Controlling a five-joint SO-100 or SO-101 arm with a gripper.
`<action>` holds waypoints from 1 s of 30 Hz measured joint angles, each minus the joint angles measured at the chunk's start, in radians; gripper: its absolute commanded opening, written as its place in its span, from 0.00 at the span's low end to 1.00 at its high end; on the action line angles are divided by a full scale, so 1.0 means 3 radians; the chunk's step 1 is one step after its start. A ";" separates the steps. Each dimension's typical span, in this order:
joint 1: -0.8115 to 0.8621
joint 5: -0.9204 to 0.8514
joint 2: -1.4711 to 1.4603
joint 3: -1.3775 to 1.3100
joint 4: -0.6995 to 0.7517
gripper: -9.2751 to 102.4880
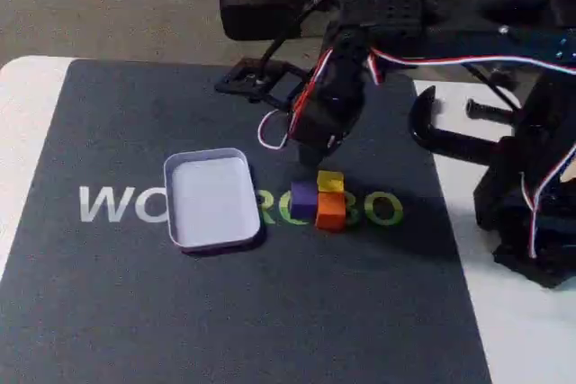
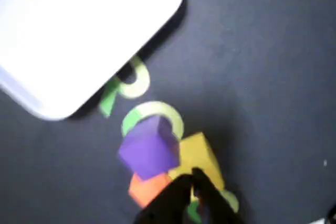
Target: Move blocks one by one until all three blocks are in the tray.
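Observation:
Three blocks sit clustered on the dark mat, right of the tray: purple (image 1: 303,198), yellow (image 1: 330,182) and orange (image 1: 331,211), touching each other. The pale tray (image 1: 212,200) lies empty. My gripper (image 1: 311,157) hangs just above and behind the cluster, holding nothing. In the wrist view the purple block (image 2: 149,148), yellow block (image 2: 200,157) and orange block (image 2: 148,189) lie below the tray (image 2: 79,35). The black gripper (image 2: 193,178) has its tips together over the yellow and orange blocks.
The mat (image 1: 225,312) carries white and green lettering (image 1: 117,204) under the tray and blocks. A black clamp (image 1: 450,137) and the arm's base with cables (image 1: 531,195) stand at the right. A small black frame (image 1: 261,83) is fixed to the arm, above the mat.

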 measured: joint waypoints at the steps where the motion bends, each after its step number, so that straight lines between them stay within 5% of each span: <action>1: 0.0015 -0.0015 -0.0036 0.0000 -0.0020 0.01; 30: -0.0363 -0.0864 -0.0537 -0.0036 -0.0159 0.01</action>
